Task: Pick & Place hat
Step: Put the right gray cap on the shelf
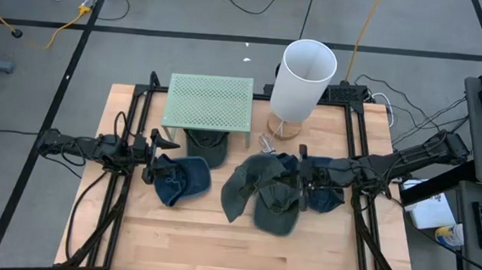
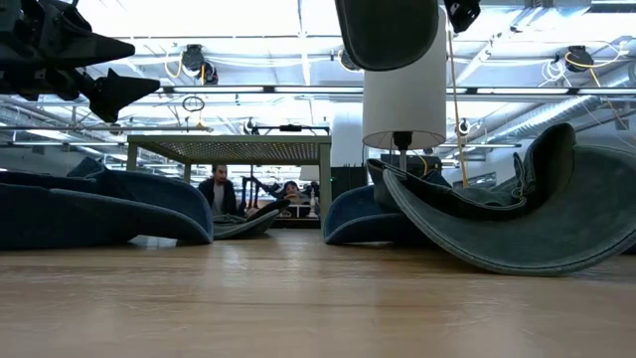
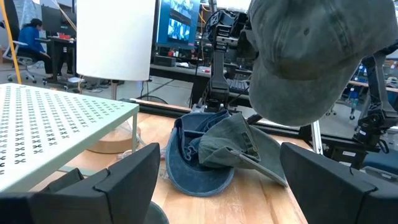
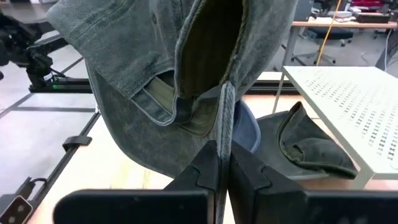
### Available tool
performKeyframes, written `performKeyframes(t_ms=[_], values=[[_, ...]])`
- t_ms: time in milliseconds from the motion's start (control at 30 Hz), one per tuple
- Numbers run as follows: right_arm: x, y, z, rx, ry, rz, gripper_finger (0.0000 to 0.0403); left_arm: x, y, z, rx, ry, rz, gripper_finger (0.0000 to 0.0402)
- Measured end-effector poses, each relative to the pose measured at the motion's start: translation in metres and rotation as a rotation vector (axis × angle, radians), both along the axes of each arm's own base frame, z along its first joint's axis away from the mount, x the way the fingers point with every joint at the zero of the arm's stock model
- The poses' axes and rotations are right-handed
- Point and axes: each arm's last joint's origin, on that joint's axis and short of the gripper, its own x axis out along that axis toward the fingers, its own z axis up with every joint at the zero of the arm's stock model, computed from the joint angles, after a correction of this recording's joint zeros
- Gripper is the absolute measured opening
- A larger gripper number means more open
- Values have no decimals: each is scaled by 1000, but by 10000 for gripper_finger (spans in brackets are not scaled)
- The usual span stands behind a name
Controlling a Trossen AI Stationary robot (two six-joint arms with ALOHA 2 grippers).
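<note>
right gripper [image 4: 222, 163] pinched shut on grey hat [image 4: 180, 68] edge, frame centre; fabric soft, light, drooped. left gripper [image 3: 217, 180] open, empty.

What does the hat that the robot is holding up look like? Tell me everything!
The held hat is a grey-green cap of faded, washed cloth with stitched seams and a darker olive lining. The right gripper has its jaws shut on a fold of it, so it hangs limp and crumpled above the wooden table, over other hats lying there.
</note>
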Motion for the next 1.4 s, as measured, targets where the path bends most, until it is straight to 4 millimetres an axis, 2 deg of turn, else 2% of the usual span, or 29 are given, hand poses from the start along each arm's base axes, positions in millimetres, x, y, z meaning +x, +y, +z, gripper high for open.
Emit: performKeyframes(t_ms=[333, 700, 800, 1067, 1233, 1400], values=[[0, 0, 1, 53, -13, -7, 8, 0, 0, 1, 4, -6, 1, 335], [0, 0, 1, 54, -13, -8, 9, -2, 1, 14, -10, -147, 14, 335], [0, 0, 1, 54, -13, -9, 9, -3, 2, 15, 18, -151, 70, 335], [1, 0, 5, 64, -46, -12, 9, -3, 2, 17, -94, -165, 50, 335], [3, -3, 14, 107, -144, -26, 9, -5, 3, 33, -90, -154, 50, 335], [5, -9, 25, 151, -252, -55, 7, -3, 2, 62, -56, -123, 57, 335]])
